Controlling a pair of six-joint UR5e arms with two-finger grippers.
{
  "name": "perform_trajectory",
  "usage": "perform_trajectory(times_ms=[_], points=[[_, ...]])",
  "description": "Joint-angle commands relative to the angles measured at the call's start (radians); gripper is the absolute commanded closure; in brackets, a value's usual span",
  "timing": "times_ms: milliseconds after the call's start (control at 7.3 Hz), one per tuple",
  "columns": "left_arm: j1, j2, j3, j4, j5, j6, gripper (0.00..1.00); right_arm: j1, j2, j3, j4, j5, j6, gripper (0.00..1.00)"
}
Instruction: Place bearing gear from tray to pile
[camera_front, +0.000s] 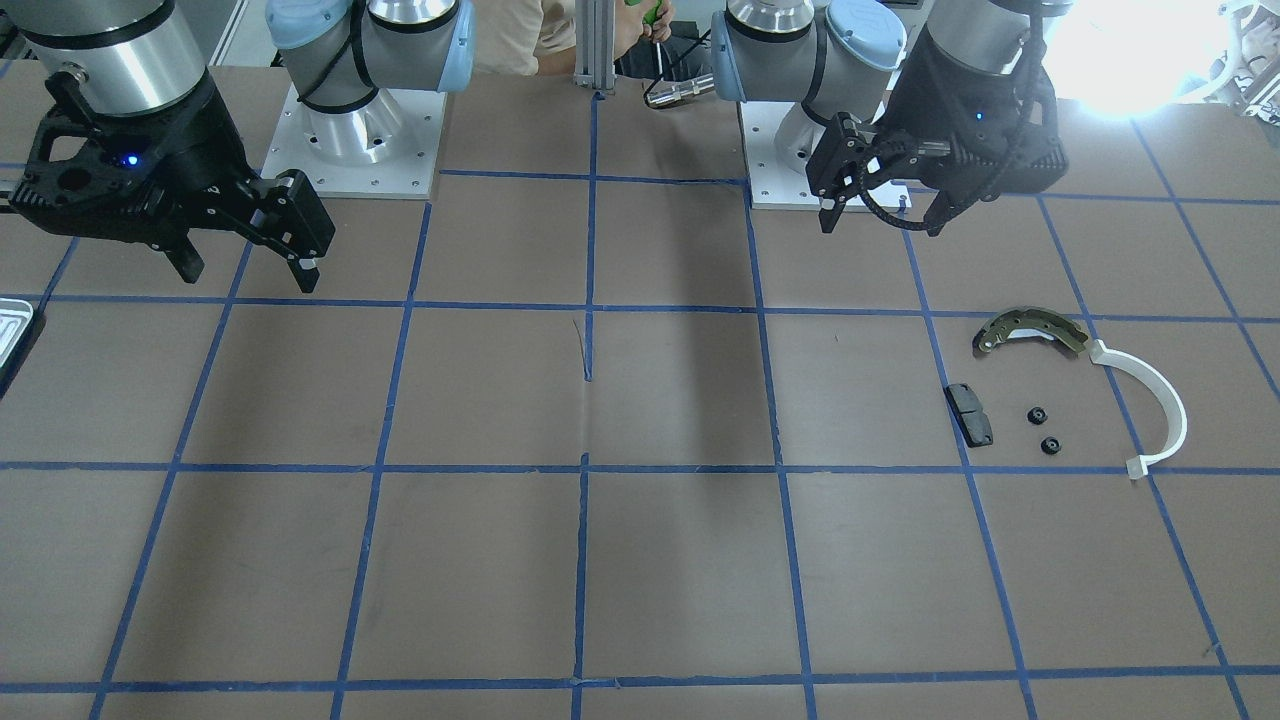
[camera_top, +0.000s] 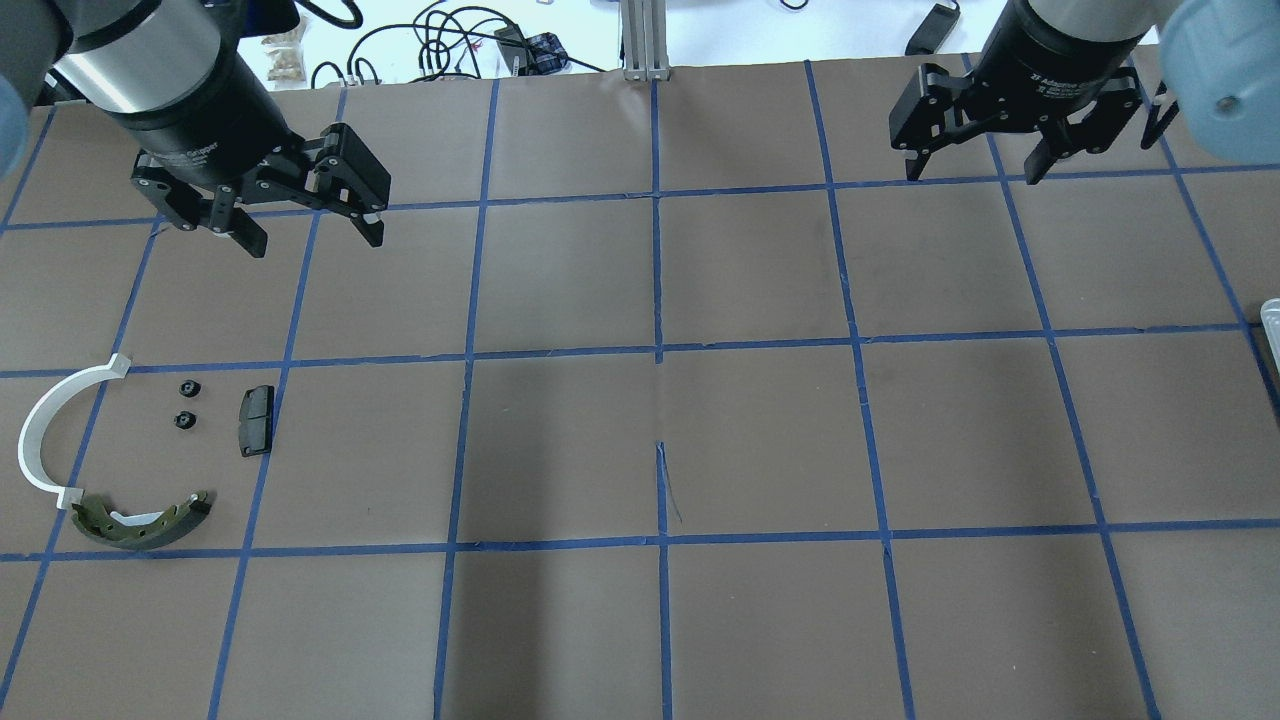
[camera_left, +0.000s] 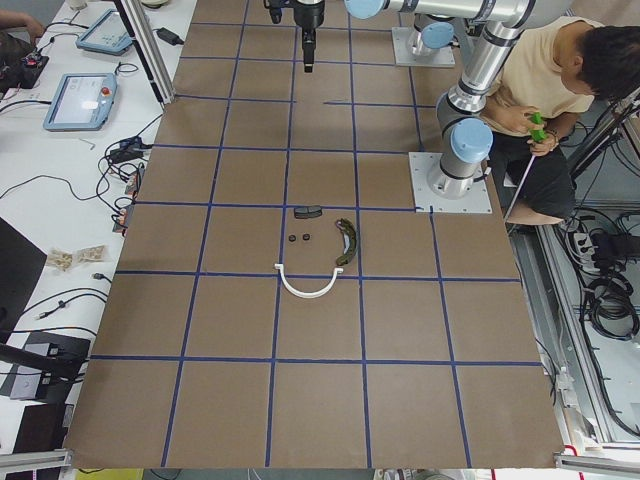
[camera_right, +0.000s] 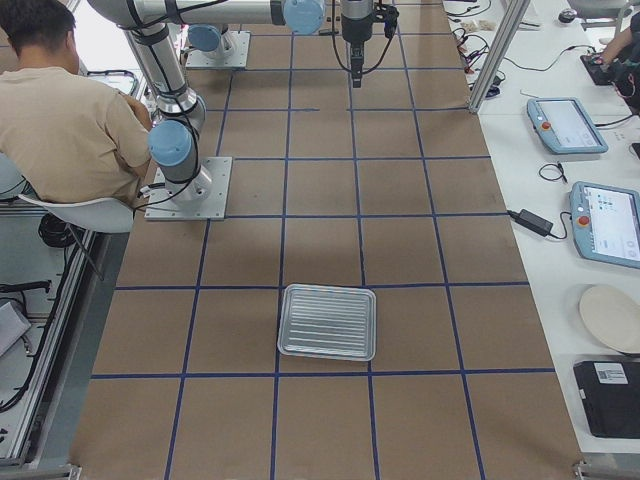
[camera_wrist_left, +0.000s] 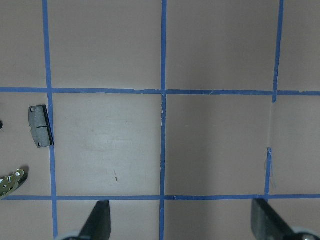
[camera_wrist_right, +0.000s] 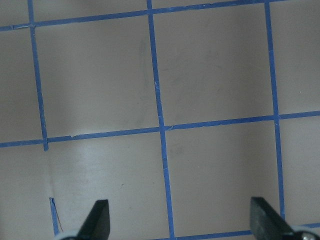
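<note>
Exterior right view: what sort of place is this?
Probably a robotics lab workcell: arms bolted to a tape-gridded table, teach pendants on the side bench, operator seated behind the bases.

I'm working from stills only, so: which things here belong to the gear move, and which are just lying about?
Job: tray, small black round parts, brake shoe, white arc, black pad, left gripper, right gripper.
Lying about: tablets, plate.

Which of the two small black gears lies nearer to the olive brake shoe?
The robot-side gear, lower in the overhead view; the other gear sits beyond it, farther from the brake shoe.
</note>
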Motion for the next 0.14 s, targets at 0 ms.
perform_trajectory(times_ms=[0], points=[[0.001,-0.003,0.001,0.004,-0.001,-0.001,0.00,0.006,-0.003,-0.002,0.016,-0.003,-0.002,0.00]])
